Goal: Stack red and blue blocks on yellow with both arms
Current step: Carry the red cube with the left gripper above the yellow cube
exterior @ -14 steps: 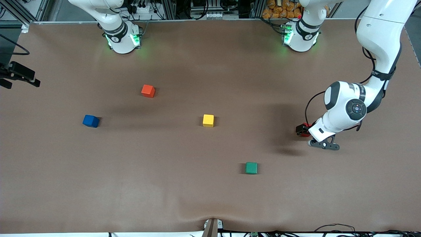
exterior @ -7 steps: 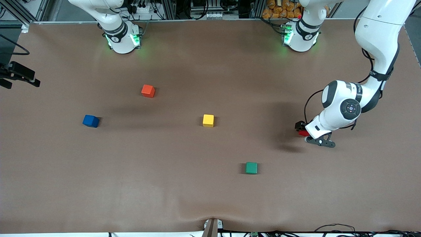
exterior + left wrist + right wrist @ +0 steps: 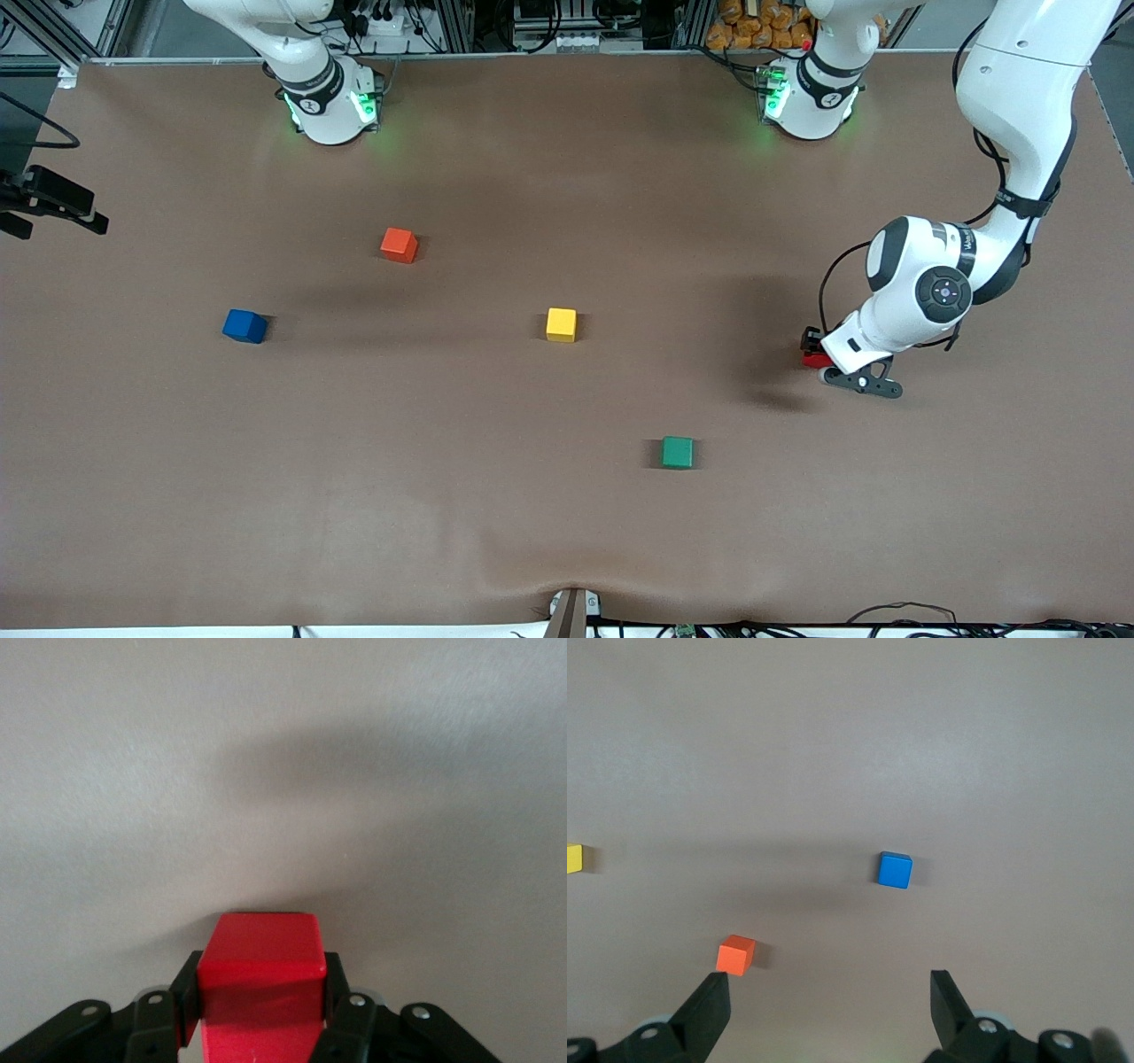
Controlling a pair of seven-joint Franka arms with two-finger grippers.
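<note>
Surface: brown table [image 3: 567, 532], bare apart from five scattered cubes.
Yellow cube [image 3: 561, 324]: sits mid-table, nothing on it yet.
Red cube [image 3: 261, 979]: toward the left arm's end of the table, at about 3 o'clock from the yellow one and well apart from it, between the left gripper's fingers.
Blue cube [image 3: 244, 326]: at 9 o'clock from the yellow cube, toward the right arm's end, untouched.
Others: an orange-red cube [image 3: 399, 245] at 10 o'clock from yellow, a green cube [image 3: 678, 452] at 5 o'clock from it.
Left gripper [image 3: 259, 1014]: pinching the red cube, one finger against each side face; whether the cube is off the table I cannot tell.
Right gripper [image 3: 830, 1001]: spread wide, holding nothing, high over the blue and orange-red cubes; this arm waits.
Step in hand: securing the red cube for the carry to yellow.
Doing it well: keep the pinch square on the side faces, lift straight up, then arrive above yellow with edges aligned before lowering.
</note>
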